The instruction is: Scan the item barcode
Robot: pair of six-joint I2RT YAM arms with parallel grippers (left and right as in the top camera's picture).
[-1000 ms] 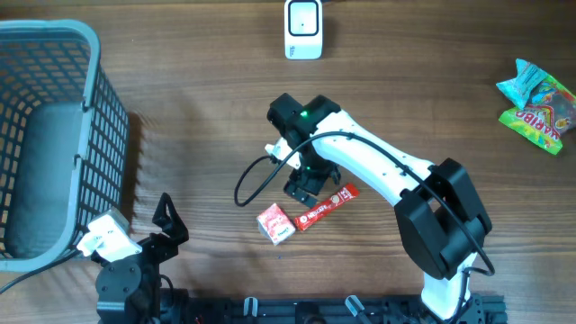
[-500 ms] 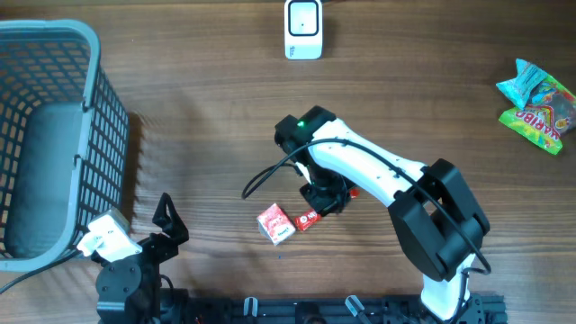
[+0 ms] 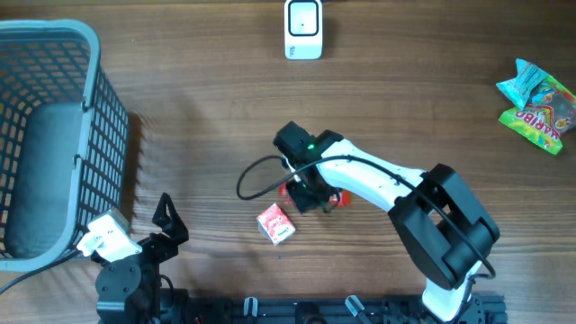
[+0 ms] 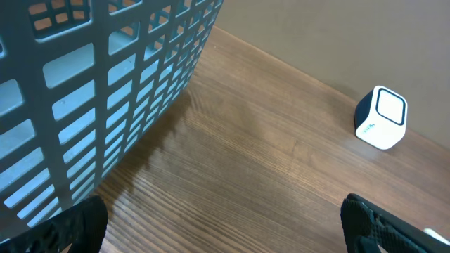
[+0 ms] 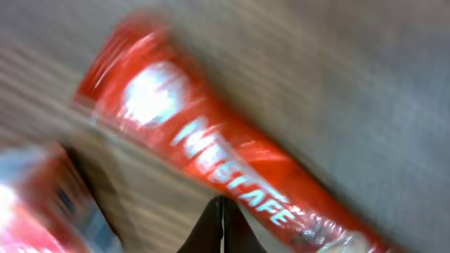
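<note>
Right gripper (image 3: 311,193) pinched together on the thin red stick sachet (image 5: 211,151), white "NESCAFE" lettering readable, mid-table just beside small red box (image 3: 275,223); left gripper (image 4: 225,232) spread wide, holding nothing.

From the desk (image 3: 180,81) centre, bare wood runs open toward the scanner (image 3: 303,29) at twelve o'clock. The basket (image 3: 54,135) walls off nine o'clock, candy bags (image 3: 538,103) sit at two, and a red box (image 3: 276,223) crowds the right tool (image 3: 310,193) at seven.
</note>
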